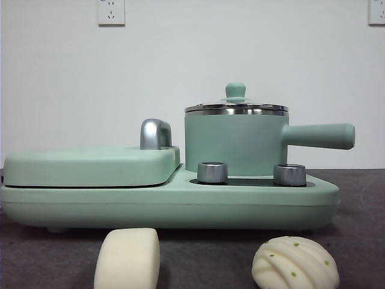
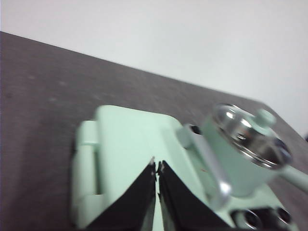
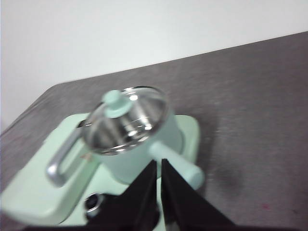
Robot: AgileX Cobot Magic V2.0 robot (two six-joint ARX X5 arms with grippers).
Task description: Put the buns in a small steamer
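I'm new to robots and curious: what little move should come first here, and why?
Probably the right gripper, held shut in front of the small steamer, should open and move to the lid knob: the lid is on, and both buns lie on the table.

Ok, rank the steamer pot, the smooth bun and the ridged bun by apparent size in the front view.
1. steamer pot.
2-3. ridged bun and smooth bun: both cropped and nearer the camera, so unranked.
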